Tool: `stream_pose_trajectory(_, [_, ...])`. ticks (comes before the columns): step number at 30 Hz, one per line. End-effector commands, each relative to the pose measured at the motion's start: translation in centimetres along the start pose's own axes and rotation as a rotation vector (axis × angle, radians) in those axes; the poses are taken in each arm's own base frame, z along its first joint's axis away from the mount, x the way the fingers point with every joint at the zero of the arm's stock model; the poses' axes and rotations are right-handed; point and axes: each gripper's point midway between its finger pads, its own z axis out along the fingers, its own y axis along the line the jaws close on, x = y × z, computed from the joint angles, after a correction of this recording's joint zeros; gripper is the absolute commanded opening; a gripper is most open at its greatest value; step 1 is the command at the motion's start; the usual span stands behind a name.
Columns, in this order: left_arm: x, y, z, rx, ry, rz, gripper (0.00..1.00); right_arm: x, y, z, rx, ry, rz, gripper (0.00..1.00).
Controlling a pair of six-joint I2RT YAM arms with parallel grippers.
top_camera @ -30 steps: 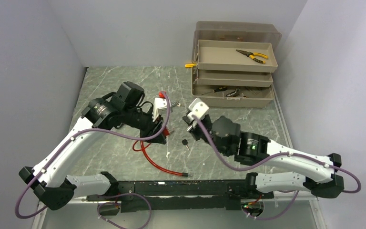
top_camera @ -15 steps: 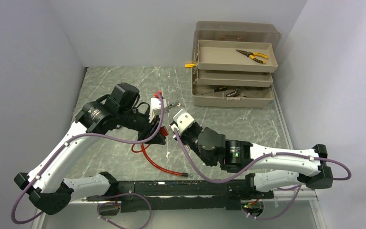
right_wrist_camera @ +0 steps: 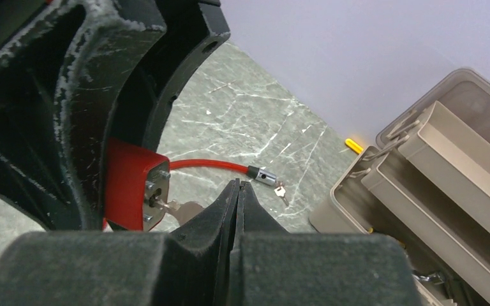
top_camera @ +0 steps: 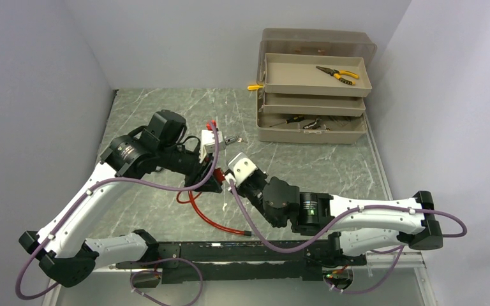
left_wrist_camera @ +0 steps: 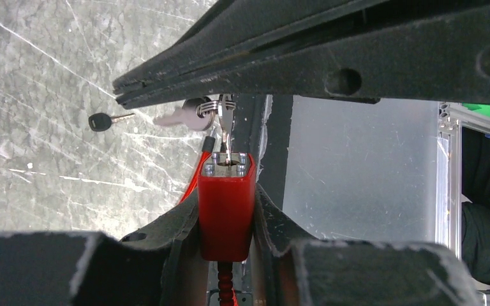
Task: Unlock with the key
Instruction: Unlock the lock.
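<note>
My left gripper point(left_wrist_camera: 226, 215) is shut on the red lock body point(left_wrist_camera: 225, 204), keyhole face pointing away from the camera. A silver key point(left_wrist_camera: 227, 135) sits in the keyhole, with a second key point(left_wrist_camera: 182, 116) hanging from its ring. My right gripper point(right_wrist_camera: 238, 186) is shut with nothing between its fingers. Its tips lie just right of the key's head point(right_wrist_camera: 180, 210) and the lock point(right_wrist_camera: 131, 182). From above, the two grippers meet near the table's middle, the left gripper point(top_camera: 212, 183) beside the right gripper point(top_camera: 228, 178). The lock is partly hidden there.
The lock's red cable point(top_camera: 207, 218) loops on the marble table, its free end point(right_wrist_camera: 259, 174) beside a small key point(right_wrist_camera: 281, 190). A black-headed key point(left_wrist_camera: 100, 121) lies loose nearby. An open tan toolbox point(top_camera: 312, 86) with pliers point(top_camera: 337, 74) stands at the back right.
My right arm has moved slightly left, bringing its shut gripper closer to the lock. The left arm shifted slightly left, still holding the lock.
</note>
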Motion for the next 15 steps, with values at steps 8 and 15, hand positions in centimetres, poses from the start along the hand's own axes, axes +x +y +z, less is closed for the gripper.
stream_pose_trajectory(8, [-1.5,-0.8,-0.7,0.027,-0.067,0.029,0.0,-1.0,1.3,0.3,0.007,-0.053,0.048,0.0])
stream_pose_trajectory(15, [-1.8,-0.7,-0.9,0.022,-0.078,0.029,0.0,-0.9,2.3,0.7,0.016,-0.07,0.072,0.0])
